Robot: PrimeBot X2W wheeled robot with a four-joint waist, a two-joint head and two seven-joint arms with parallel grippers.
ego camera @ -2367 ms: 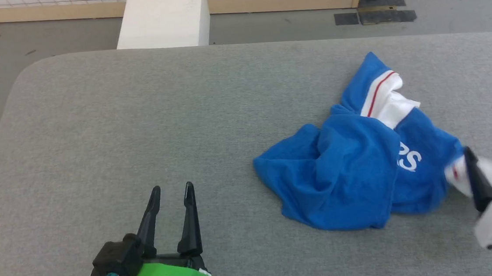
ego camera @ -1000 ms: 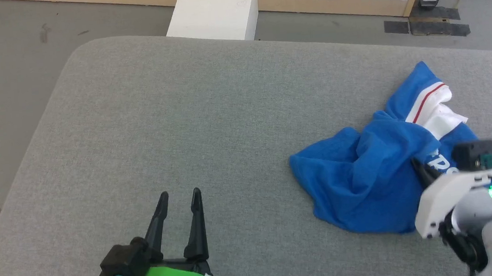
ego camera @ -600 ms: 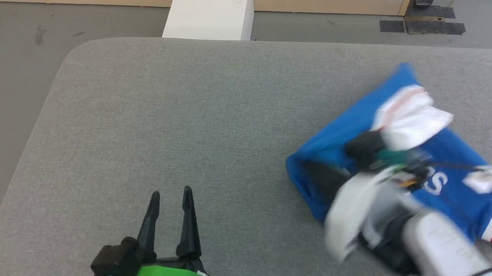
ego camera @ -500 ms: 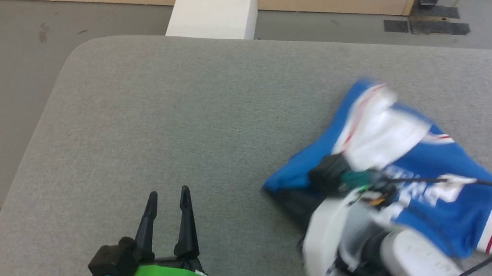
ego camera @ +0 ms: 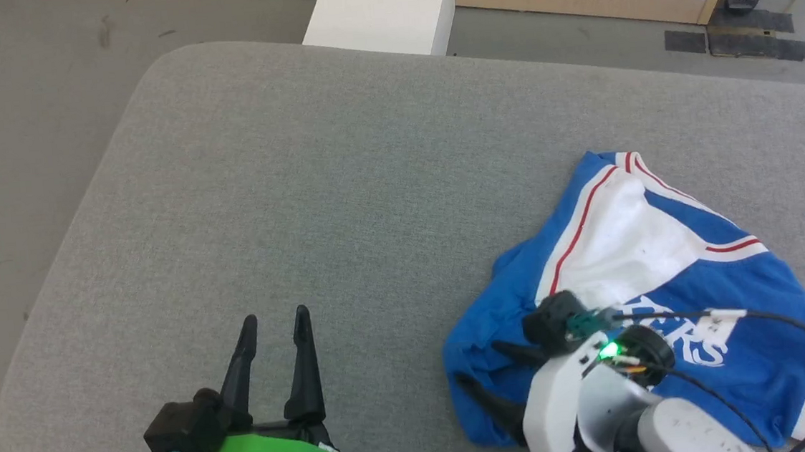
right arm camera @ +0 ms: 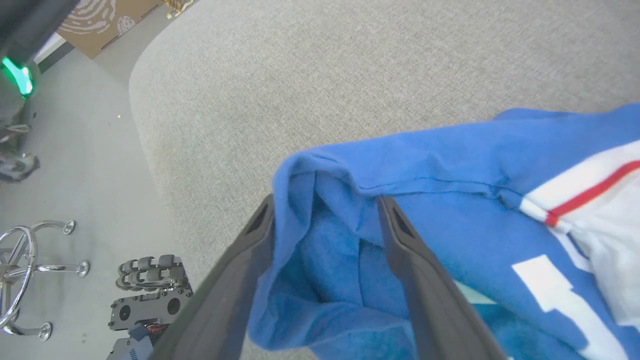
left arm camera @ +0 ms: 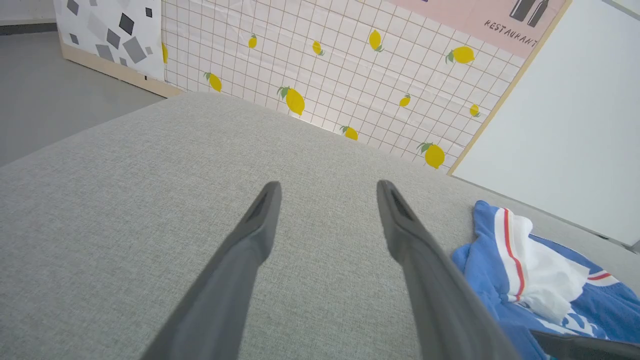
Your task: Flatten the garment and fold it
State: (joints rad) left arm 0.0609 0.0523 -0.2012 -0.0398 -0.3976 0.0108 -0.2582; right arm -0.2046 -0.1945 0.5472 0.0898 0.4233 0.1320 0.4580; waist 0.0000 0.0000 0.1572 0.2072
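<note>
The royal-blue jersey T-shirt with white, red-striped sleeves (ego camera: 737,279) lies crumpled on the right, near part of the grey fabric-covered worktop with rounded corners (ego camera: 335,188). A white sleeve panel edged with red stripes lies uppermost at its far side, and part of the white lettering shows on the blue cloth next to the right wrist.

The right claw (ego camera: 476,362) is at the T-shirt's left edge, its white wrist and black cables lying over the blue cloth. In the right wrist view the right claw (right arm camera: 326,200) has its two dark fingers well apart, and a loose fold of the T-shirt (right arm camera: 440,235) with its hem sits between them. The cloth is not pinched. The worktop (right arm camera: 300,75) runs away beyond the fold.

The left claw (ego camera: 273,322) hovers over bare worktop at the near left, well apart from the T-shirt. Its fingers are spread and it has hold of nothing. In the left wrist view the left claw (left arm camera: 327,187) points across the worktop (left arm camera: 125,200), with the T-shirt (left arm camera: 480,265) off to the right of its fingers and a lemon-printed grid wall panel (left arm camera: 350,75) beyond.
</note>
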